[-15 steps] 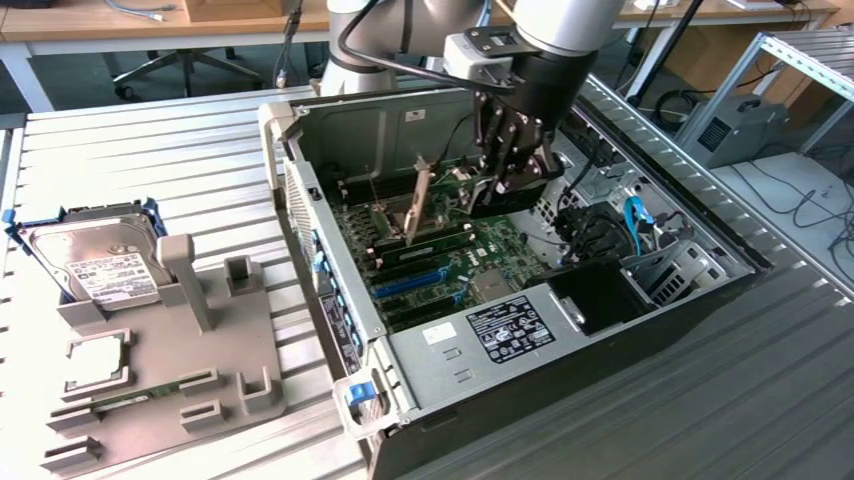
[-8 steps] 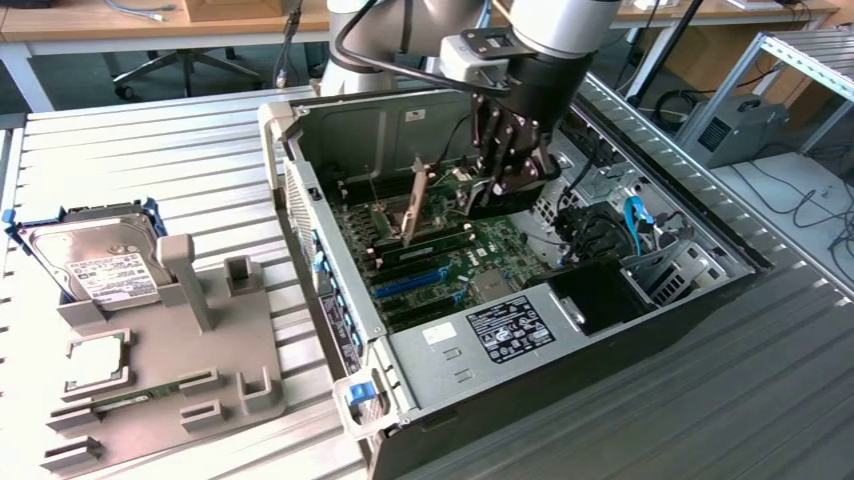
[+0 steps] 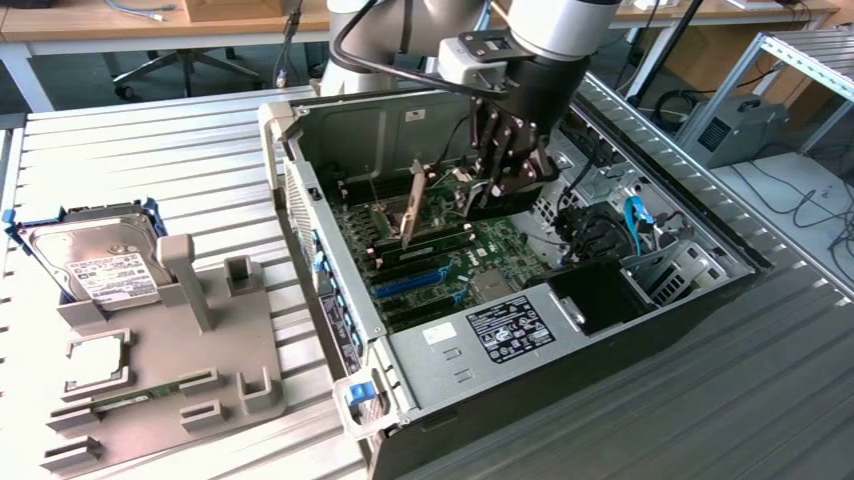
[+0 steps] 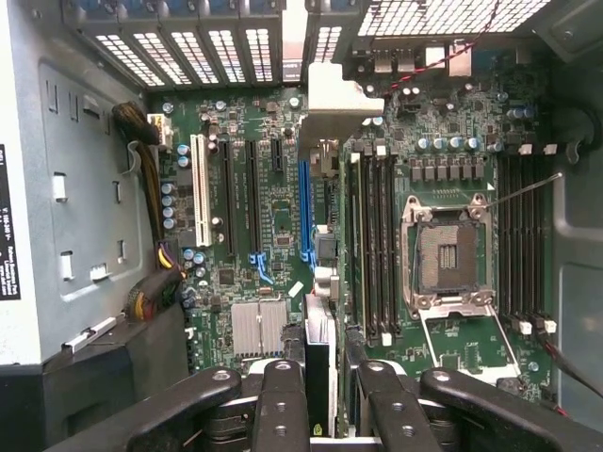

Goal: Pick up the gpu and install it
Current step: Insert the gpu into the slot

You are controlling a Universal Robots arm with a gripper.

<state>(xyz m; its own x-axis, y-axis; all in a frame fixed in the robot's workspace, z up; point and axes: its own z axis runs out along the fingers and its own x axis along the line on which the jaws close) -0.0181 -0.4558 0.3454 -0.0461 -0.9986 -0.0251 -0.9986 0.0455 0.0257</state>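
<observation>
Inside the open computer case [image 3: 400,120], above the motherboard [image 3: 461,265]; gripper [image 3: 514,185] lowered there, fingers [image 4: 283,405] half closed on the gpu [image 3: 416,205], seen edge-on and standing upright over the blue slot [image 4: 305,212]; silver end bracket [image 4: 325,94] toward the vented rear wall; whether seated in the slot, cannot tell. Judged light and stiff, but fragile: best held by the board edges, clear of fan and contacts; pressed straight down, evenly. On the bench at the exterior view's left, a grey holder [image 3: 167,380] with a hard drive [image 3: 94,260].
</observation>
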